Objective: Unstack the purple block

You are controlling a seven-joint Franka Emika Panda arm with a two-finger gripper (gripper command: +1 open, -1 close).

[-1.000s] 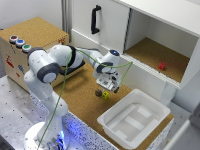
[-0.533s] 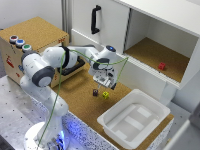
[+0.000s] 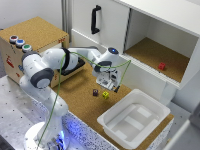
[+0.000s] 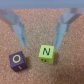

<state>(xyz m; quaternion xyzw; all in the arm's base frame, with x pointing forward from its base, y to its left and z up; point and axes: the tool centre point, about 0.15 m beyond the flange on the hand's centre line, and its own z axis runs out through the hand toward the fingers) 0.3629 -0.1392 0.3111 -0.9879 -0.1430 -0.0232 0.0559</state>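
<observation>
The purple block (image 4: 17,60) is a small dark cube with a pale yellowish letter on its upper face — it reads like an O in the wrist view; it sits flat on the cork-topped table (image 3: 80,95), nothing on top of it and nothing under it but the cork. Just beside it, apart by a narrow gap, lies the yellow cube (image 4: 46,52), the same size, with a dark N on its top face; in the exterior view the purple block (image 3: 95,92) is toward that view's left and the yellow cube (image 3: 105,94) toward its right, both resting singly on the table.

The hand (image 3: 110,81) hangs above and a little behind the two cubes, pointing straight down; in the wrist view its two fingers (image 4: 17,27) stand well spread, with bare cork between them, and they grip nothing — the hand (image 4: 39,31) is wide apart and empty, its tips clear of both cubes. The white arm (image 3: 55,62) rises from its base at the near corner of the table, bends at a bulky elbow, and reaches level across toward the cubes, a green cable looping along it.

Toward the exterior view's right a white plastic tray (image 3: 131,120) rests on the table edge; farther back a white cabinet (image 3: 115,25) stands with a black handle (image 3: 95,19), and in its open compartment lies a red cube (image 3: 161,66); at the far left a wooden box (image 3: 35,32) carries three round coloured buttons.
</observation>
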